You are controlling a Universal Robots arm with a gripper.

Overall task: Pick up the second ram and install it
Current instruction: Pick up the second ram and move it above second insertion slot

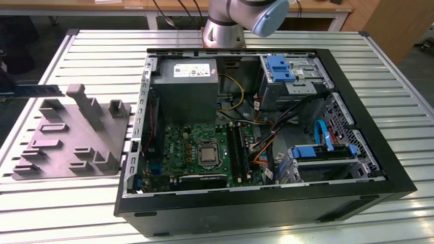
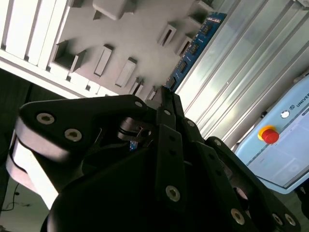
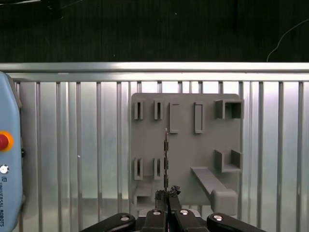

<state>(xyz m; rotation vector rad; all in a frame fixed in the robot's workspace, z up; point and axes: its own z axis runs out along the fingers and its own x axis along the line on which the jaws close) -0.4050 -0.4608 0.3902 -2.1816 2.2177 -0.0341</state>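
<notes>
So your second ram, the long thin blue circuit strip with the row of dark chips (image 2: pixel 197 43), is in the jaws right now. In the second wrist view the black gripper (image 2: pixel 164 96) is pinched shut around the middle and one end of the strip sticks straight out past the fingertips. In the first wrist view you get it edge-on as a skinny line (image 3: pixel 166 154) running out from the gripper (image 3: pixel 167 194).

It's hanging over the grey plastic holder tray with the moulded slots (image 3: pixel 188 145), out by the slatted metal counter's (image 1: pixel 74 213) edge on the exterior view's left, where it shows as a dark bar (image 1: pixel 40 90). I can't tell whether it's fully clear of the tray or just grazing it.

Handling-wise I'd call it featherweight and stiff, but thin and fragile, so weight is no issue and twisting is. With only the middle gripped, the free ends have plenty of leverage. The flat faces near the end look like the sane place to hold it, away from the chips and the contact edge.

The open black computer case (image 1: pixel 257 216) with the green motherboard (image 1: pixel 178 147) sits well apart, mid-counter.
</notes>
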